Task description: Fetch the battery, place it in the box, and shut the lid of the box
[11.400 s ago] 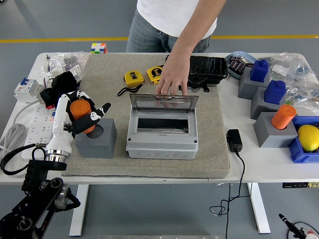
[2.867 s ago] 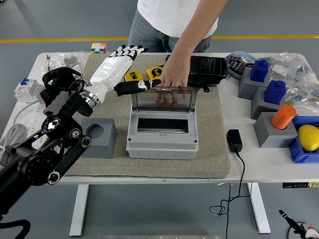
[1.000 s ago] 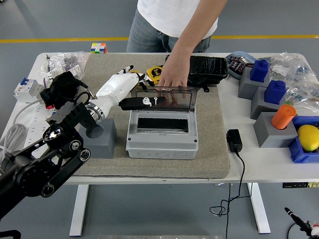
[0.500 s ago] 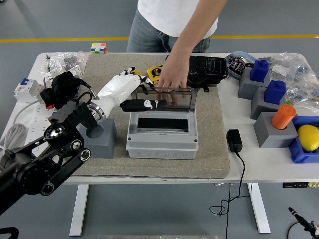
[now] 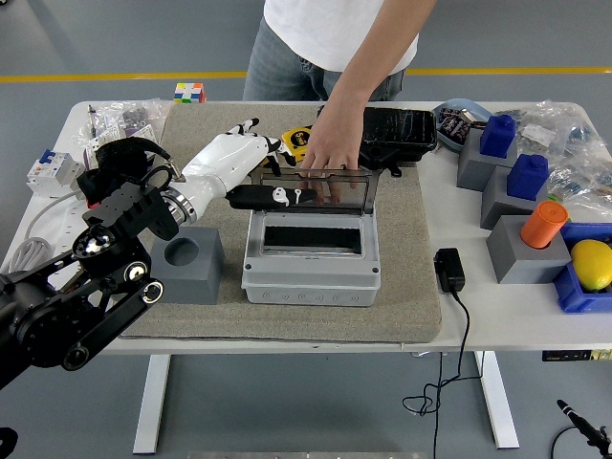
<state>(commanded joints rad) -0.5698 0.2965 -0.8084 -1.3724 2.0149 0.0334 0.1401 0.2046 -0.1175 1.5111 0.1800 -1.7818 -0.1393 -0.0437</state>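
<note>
the robot's white left hand (image 5: 251, 170), fingers spread and gripping nothing, lies against the left edge of the smoky transparent hinged lid (image 5: 316, 193) of the grey plastic box (image 5: 311, 256), which sits on a beige felt mat (image 5: 411, 239) on the white surface (image 5: 497, 306). the lid stands partly raised; a person's hand (image 5: 330, 153) rests on its far edge. the battery cannot be made out inside the box. a grey block with a round socket (image 5: 186, 263) stands just left of the box.

Grey plastic box (image 5: 311, 270) showing matt; clear lid (image 5: 317, 191) gleaming glossy; beige mat (image 5: 411, 249) looking rough, clothlike; left hand (image 5: 229, 163) shining smooth white plastic.
</note>
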